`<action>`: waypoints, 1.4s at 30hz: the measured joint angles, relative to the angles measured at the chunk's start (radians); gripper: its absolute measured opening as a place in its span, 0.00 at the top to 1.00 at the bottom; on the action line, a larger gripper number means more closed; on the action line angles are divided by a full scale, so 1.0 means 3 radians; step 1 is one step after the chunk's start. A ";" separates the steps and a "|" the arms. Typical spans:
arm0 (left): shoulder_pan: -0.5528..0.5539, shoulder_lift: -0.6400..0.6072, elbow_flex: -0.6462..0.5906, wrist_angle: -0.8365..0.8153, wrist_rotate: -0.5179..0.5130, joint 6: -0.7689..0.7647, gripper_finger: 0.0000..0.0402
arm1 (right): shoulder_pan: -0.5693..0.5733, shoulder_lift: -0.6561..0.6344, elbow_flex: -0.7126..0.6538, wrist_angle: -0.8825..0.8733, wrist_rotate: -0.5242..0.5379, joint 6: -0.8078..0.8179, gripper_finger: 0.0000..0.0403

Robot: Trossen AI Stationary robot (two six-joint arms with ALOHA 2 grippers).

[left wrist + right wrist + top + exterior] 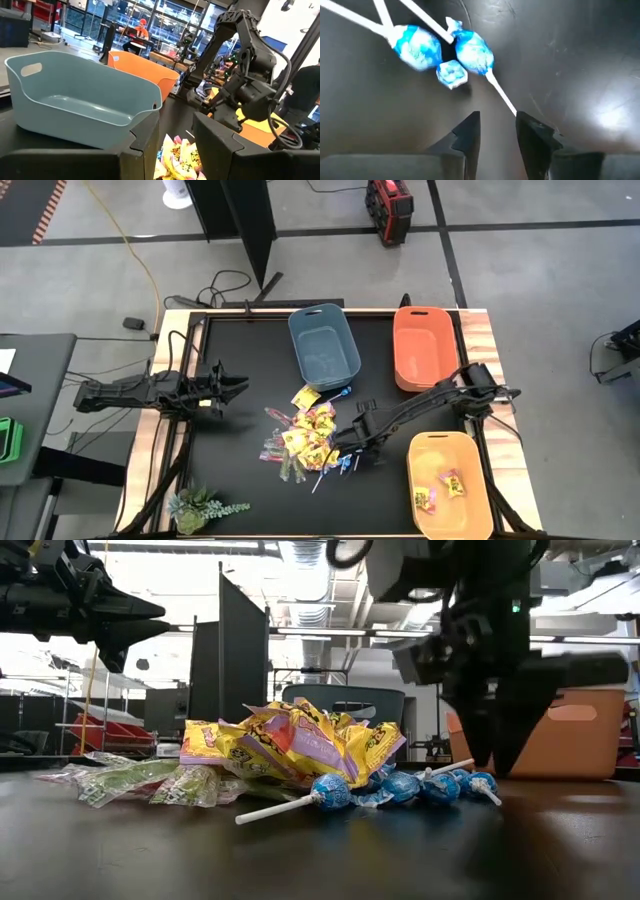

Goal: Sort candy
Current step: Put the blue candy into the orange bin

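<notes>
Right pincer [497,131] is low at the near edge of the candy pile [305,438], over the blue lollipops [472,50]. Fingers stand a little apart; a thin white stick [502,97] runs toward the gap, but nothing sits between them as far as I can see. No grip yet, in my judgement.

Left pincer [237,386] hangs above the left side of the surface [230,470], well apart from the pile. Fingers part open, empty; it waits.

Progress: early.
- Yellow bin [448,485], near right: a couple of yellow packets [453,483] already inside.
- Blue-grey bin [323,345], far middle: I see nothing in it.
- Orange bin [424,345], far right: I see nothing in it either.
- Most of the candy is unsorted, heaped mid-surface: yellow packets with dark print [300,740] on top, clear-wrapped sticks [130,780] trailing off one side, blue lollipops along the side nearest my right pincer.

Left to do, as I judge it: almost all of it. Lollipops look like the step in hand; which bin they belong in I cannot say.

Writing: the yellow packets carry dark lettering, too creased and small to read. No brand legible. Lollipop wrappers show blue-and-white pattern only.
</notes>
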 joint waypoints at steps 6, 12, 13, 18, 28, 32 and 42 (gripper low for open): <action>0.0000 0.0000 0.0000 0.0000 0.0000 0.0000 0.71 | -0.0085 0.0001 -0.0013 0.0206 0.0002 -0.0166 0.63; 0.0000 0.0000 0.0000 0.0000 0.0000 0.0000 0.71 | -0.0170 0.0001 -0.0012 0.0318 0.0001 -0.0316 0.66; 0.0000 0.0000 0.0000 0.0000 0.0000 0.0000 0.71 | -0.0179 0.0001 -0.0012 0.0309 0.0001 -0.0322 0.66; -0.0001 0.0000 0.0000 0.0000 0.0000 0.0001 0.71 | -0.0184 0.0001 -0.0012 0.0325 -0.0084 -0.0481 0.66; 0.0000 0.0000 0.0000 0.0000 0.0000 0.0001 0.71 | -0.0174 0.0001 -0.0012 0.0357 -0.0092 -0.0800 0.66; -0.0001 0.0000 0.0000 -0.0001 0.0000 0.0001 0.71 | -0.0129 0.0001 -0.0012 0.0420 -0.0084 -0.1074 0.66; -0.0001 0.0000 0.0000 -0.0001 0.0000 0.0001 0.71 | -0.0175 0.0001 -0.0011 0.0439 -0.0072 -0.1262 0.66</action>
